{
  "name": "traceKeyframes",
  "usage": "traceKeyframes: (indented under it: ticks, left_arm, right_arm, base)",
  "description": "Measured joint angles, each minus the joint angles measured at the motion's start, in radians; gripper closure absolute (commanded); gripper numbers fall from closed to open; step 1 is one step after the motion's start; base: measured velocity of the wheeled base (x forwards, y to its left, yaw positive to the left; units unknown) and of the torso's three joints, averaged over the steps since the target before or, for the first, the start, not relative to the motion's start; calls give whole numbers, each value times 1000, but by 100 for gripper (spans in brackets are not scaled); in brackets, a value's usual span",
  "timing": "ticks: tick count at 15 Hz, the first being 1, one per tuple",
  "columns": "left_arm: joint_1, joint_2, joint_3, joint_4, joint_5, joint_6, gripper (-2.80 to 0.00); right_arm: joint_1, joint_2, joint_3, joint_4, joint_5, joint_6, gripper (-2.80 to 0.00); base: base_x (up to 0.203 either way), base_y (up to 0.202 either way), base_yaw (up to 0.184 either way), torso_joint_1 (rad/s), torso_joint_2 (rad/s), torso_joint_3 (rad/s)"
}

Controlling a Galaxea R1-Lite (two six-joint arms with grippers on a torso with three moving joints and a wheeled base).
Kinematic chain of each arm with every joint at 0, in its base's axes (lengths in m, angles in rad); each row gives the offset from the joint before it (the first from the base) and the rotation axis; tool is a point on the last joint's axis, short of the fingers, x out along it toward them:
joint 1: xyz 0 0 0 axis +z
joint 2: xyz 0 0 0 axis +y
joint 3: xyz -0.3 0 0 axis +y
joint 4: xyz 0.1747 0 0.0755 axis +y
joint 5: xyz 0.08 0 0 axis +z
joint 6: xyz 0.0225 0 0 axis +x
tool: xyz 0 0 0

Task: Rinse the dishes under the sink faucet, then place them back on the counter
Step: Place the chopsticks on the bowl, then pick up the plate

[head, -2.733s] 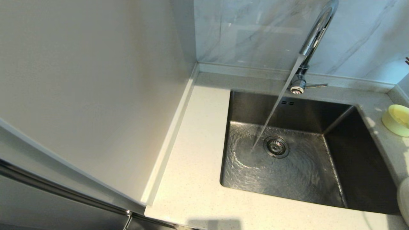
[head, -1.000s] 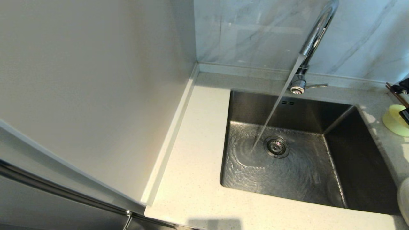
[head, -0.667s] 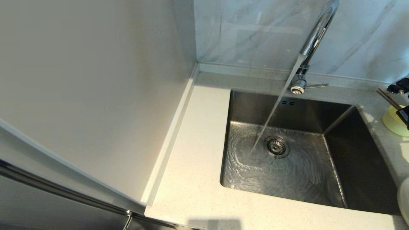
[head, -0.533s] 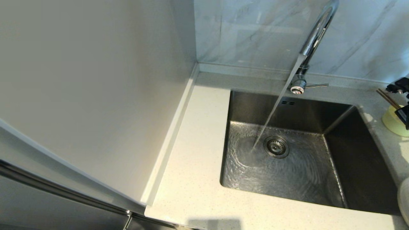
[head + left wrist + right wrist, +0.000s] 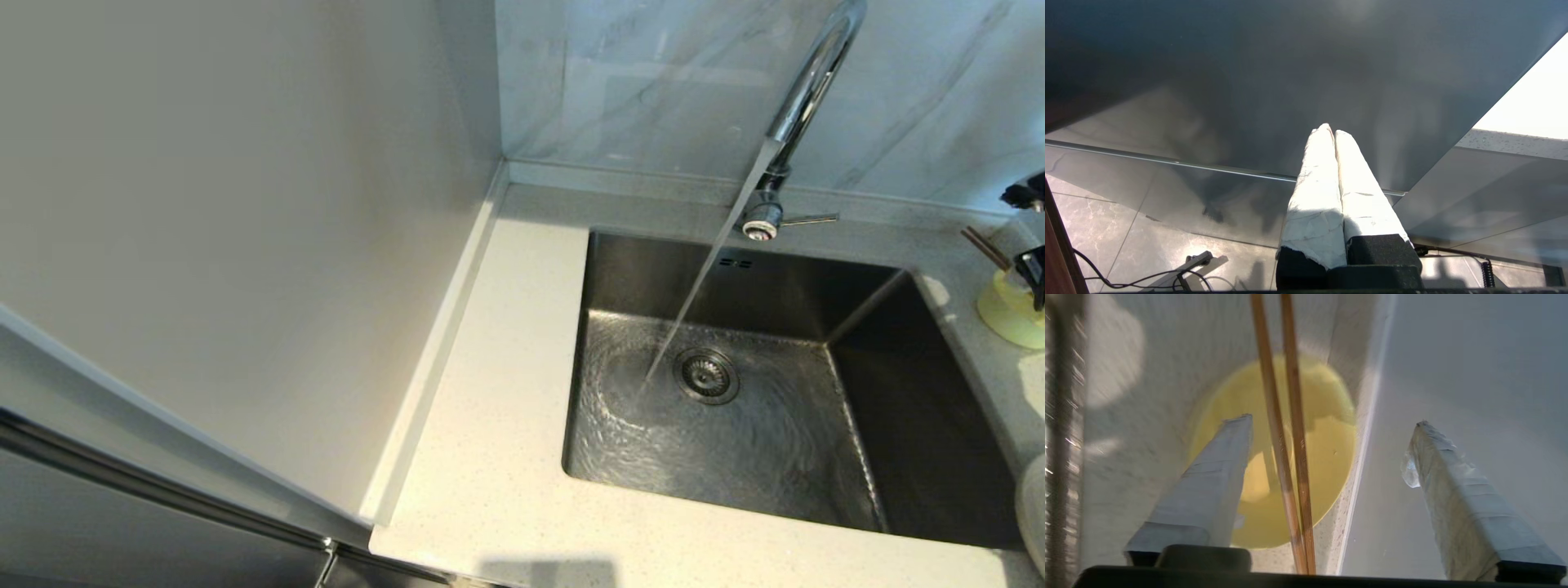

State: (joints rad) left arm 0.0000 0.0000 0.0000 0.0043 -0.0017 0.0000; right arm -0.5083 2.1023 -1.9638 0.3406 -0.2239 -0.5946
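Observation:
Water runs from the chrome sink faucet (image 5: pixel 804 90) into the steel sink (image 5: pixel 922 441) beside the drain strainer (image 5: pixel 706 376). The pale yellow bowl (image 5: pixel 1006 317) (image 5: pixel 1327 449) stands on the counter (image 5: pixel 506 392) right of the sink. The brown chopsticks (image 5: pixel 984 247) (image 5: pixel 1290 457) lie across its rim. My right gripper (image 5: pixel 1030 237) (image 5: pixel 1329 421) hangs over the bowl, open, with the chopsticks between its fingers and nearer one of them, touching neither. The white plate (image 5: pixel 1033 510) shows at the right edge. My left gripper (image 5: pixel 1330 131) is shut and empty, parked low.
A tall pale panel (image 5: pixel 229 245) walls off the counter's left side. The grey-veined marble wall (image 5: pixel 653 82) rises behind the faucet. The faucet's lever (image 5: pixel 808 219) points right. In the left wrist view a dark cabinet front (image 5: pixel 1249 81) and floor cables (image 5: pixel 1126 277) show.
My right gripper came in at the right edge with the chopsticks and brought them down across the bowl. Its fingers have since spread apart. The water keeps running.

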Motion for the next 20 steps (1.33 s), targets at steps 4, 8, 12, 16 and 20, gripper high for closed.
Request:
traceKeyframes:
  ticks: [4,8,12,16,20]
  left_arm:
    - [0,0,0,0,0,0,0]
    - [0,0,0,0,0,0,0]
    - [0,0,0,0,0,0,0]
    - [0,0,0,0,0,0,0]
    - [0,0,0,0,0,0,0]
  right_arm:
    - [-10,-106,17,2,122,94,-280]
    - [-13,-370,293,2,259,225,-280]
    - [-15,-758,754,25,298,354,-280]
    - [0,-1061,1153,208,276,441,-280]
    - [92,-1147,1477,38,198,463,-280]
  base:
    - [0,0,0,0,0,0]
    - [0,0,0,0,0,0]
    - [0,0,0,0,0,0]
    - [0,0,0,0,0,0]
    - [0,0,0,0,0,0]
